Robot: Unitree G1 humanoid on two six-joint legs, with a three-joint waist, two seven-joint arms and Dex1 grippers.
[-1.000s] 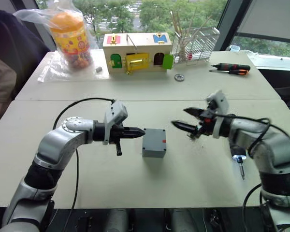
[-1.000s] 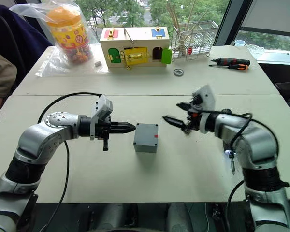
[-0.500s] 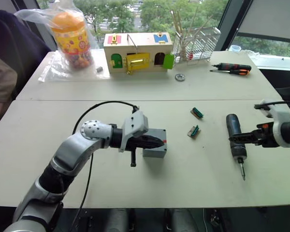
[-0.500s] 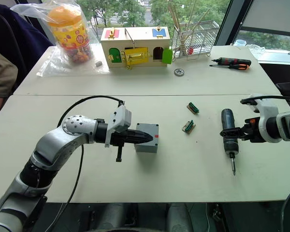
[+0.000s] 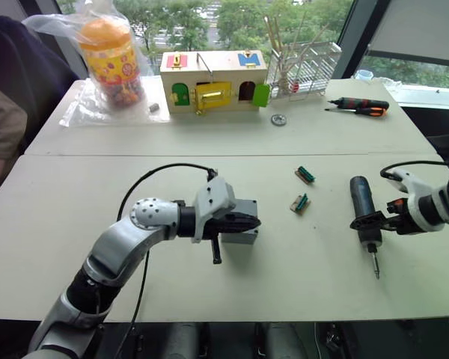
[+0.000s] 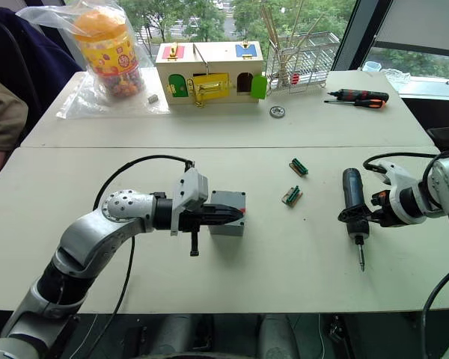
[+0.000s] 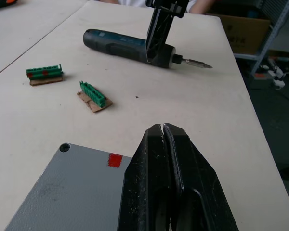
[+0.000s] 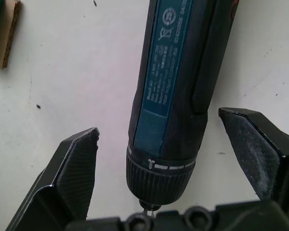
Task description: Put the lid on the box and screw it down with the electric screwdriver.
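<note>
The head's two eyes look forward and down over the table [image 5: 209, 142]. The left wrist camera peers low across the box [image 7: 62, 192] toward the electric screwdriver [image 7: 130, 45], which the right wrist camera views close up.

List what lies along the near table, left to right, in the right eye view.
Left gripper over the box → green connector pieces → electric screwdriver → right gripper straddling it.
</note>
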